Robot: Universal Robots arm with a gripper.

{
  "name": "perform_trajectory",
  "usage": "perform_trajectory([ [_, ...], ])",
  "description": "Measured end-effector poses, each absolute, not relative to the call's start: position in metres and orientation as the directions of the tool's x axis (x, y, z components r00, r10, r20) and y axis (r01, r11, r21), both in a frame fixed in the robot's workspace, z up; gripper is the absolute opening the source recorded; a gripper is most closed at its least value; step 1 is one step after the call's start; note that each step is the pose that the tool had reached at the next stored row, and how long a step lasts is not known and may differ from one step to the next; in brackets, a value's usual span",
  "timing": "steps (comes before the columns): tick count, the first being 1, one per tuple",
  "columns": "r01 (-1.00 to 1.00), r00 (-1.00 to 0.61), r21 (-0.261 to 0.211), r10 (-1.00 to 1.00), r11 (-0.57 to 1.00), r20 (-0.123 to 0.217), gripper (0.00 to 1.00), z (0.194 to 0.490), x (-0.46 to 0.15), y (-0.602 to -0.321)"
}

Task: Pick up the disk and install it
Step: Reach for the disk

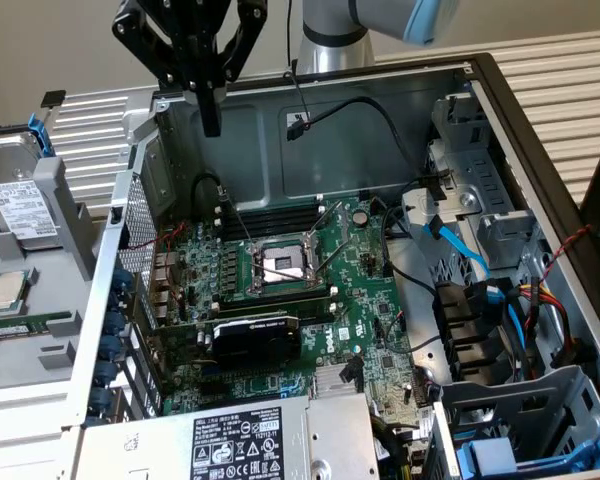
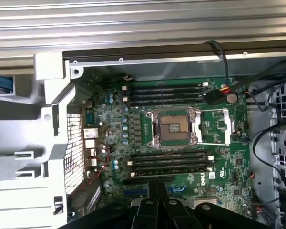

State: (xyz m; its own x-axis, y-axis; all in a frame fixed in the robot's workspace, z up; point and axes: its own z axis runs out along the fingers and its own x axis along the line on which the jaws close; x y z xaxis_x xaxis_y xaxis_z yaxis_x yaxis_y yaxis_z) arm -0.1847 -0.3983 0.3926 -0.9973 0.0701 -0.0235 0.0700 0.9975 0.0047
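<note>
The disk (image 1: 20, 208) lies outside the computer case at the exterior view's left. It is a grey drive with a white barcode label, resting in a holder with a blue frame edge behind it. My gripper (image 1: 211, 120) hangs above the case's rear left corner, to the right of the disk and well apart from it. Its black fingers are pressed together with nothing between them. In the wrist view the shut gripper (image 2: 157, 193) points down over the green motherboard (image 2: 181, 143).
The open case (image 1: 500, 110) holds an empty processor socket (image 1: 283, 265), a black graphics card (image 1: 255, 335), a silver power supply (image 1: 250, 445) and drive bays with blue cables (image 1: 460, 250). A small silver processor chip (image 1: 5, 290) lies below the disk.
</note>
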Motion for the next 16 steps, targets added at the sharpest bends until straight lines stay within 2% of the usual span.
perform_trajectory([
  [5,0.07,-0.997,-0.015,0.069,0.997,-0.025,0.11,0.393,-0.192,-0.392],
  [16,0.068,-0.997,-0.016,0.068,0.998,-0.026,0.11,0.393,-0.229,-0.388],
])
